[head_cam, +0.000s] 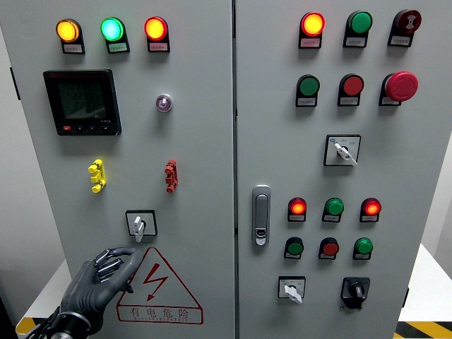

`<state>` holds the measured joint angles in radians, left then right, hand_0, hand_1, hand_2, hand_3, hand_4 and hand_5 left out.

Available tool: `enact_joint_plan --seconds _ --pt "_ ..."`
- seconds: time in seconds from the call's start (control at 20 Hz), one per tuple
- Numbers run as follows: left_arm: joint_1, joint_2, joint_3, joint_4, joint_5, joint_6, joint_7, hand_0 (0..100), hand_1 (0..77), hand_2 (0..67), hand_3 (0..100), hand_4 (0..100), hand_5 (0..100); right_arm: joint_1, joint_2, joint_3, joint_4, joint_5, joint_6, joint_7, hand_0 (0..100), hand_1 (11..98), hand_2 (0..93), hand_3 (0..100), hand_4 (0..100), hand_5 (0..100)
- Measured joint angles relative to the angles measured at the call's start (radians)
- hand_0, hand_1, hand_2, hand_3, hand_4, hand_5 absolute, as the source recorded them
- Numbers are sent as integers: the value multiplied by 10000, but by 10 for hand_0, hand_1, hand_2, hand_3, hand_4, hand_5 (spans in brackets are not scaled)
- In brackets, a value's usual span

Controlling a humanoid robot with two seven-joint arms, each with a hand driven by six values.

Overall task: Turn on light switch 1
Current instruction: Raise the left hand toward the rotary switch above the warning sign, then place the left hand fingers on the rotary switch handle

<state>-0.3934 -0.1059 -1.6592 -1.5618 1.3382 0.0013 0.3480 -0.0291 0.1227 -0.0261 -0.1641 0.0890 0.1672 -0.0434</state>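
The rotary switch (140, 225) low on the left door looks stiff and small, best pinched by its white knob, just above my left hand (95, 286), whose curled fingers hold nothing.

Left hand (99, 282) below rotary switch (140, 225), left of warning triangle (157, 288).

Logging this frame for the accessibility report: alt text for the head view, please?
The robot's left hand, fingers relaxed and holding nothing, moves in front of a grey control cabinet just below-left of a white rotary switch and beside a red triangular warning sign. Lit yellow, green and red lamps sit along the top; the right hand is out of view.
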Motion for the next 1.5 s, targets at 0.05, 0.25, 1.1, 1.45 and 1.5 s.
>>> enact_joint_plan --seconds 0.05,0.25,1.1,1.45,1.5 --pt "-40 0 7 -9 16 113 3 0 688 438 871 999 741 -1 0 0 0 0 0 -1 0 225 0 110 230 147" --pt "-185 -5 24 -38 87 651 175 0 700 462 881 1000 750 0 0 0 0 0 0 -8 0 225 0 110 230 147" --pt "-582 -68 -156 -61 101 682 370 0 735 500 900 1000 741 0 0 0 0 0 0 0 0 224 0 111 230 147" --pt "-754 -75 -97 -44 108 701 671 0 714 506 899 1000 730 -1 0 0 0 0 0 -9 0 224 0 110 230 147" --pt "-757 -76 -97 -44 135 712 749 0 712 509 900 1000 729 -1 0 0 0 0 0 -9 0 224 0 110 230 147"
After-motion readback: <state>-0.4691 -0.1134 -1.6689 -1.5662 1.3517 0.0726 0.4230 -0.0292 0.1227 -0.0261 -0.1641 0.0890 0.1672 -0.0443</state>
